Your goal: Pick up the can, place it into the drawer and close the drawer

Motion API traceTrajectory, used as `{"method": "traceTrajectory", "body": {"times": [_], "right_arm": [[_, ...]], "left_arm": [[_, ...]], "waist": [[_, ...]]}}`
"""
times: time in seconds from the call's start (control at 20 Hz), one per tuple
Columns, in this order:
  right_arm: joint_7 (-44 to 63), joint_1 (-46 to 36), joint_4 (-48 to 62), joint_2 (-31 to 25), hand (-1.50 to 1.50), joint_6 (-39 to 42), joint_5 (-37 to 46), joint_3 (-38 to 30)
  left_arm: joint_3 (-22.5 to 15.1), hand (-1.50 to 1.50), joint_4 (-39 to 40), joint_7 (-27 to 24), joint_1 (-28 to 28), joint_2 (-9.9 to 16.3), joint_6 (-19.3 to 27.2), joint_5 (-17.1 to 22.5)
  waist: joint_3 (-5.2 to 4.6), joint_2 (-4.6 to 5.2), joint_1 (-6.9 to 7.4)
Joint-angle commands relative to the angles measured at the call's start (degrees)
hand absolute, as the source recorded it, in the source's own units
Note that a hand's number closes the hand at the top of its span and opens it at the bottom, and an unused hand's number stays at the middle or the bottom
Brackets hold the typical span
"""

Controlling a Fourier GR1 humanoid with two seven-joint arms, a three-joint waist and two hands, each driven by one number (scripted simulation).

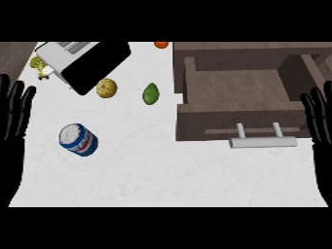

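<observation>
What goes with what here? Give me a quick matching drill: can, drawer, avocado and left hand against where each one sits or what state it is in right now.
Things:
1. can
2. drawer
3. avocado
4. left hand

Descriptions:
A. pulled open, nothing inside
B. resting open at the view's left edge
C. blue and white, on the counter left of the drawer front
D. green, between the small pumpkin and the drawer

Pairs: 1-C, 2-A, 3-D, 4-B
</observation>
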Motion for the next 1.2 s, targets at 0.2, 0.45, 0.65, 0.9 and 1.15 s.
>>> {"method": "traceTrajectory", "body": {"times": [0.2,0.45,0.65,0.9,1.15], "right_arm": [[-2.32,-1.36,0.06,-0.56,-1.50,-0.49,2.19,-0.79],[11.80,3.07,0.19,-1.25,-1.50,-2.28,1.11,-2.55],[11.52,3.77,1.00,-2.22,-1.50,-1.09,0.23,-4.55],[8.67,5.86,2.84,-0.96,-1.50,-0.04,0.63,-4.94],[11.10,9.99,-3.38,-2.95,-1.50,3.12,-3.16,-7.73]], "left_arm": [[-0.68,-1.50,3.68,-4.04,-3.20,7.78,-21.43,20.61],[1.13,-1.50,10.65,5.99,4.17,16.85,-27.64,22.19],[5.71,-1.50,13.12,9.36,0.47,19.92,-30.97,28.14],[7.84,-1.50,10.84,13.49,1.84,19.20,-32.96,31.49],[9.54,-1.50,3.78,19.52,6.65,18.82,-30.12,36.40]], "waist": [[-0.18,0.44,0.62],[-0.13,0.34,1.05],[-0.05,0.33,1.25],[-0.04,0.28,1.42],[-0.03,0.15,1.60]]}}
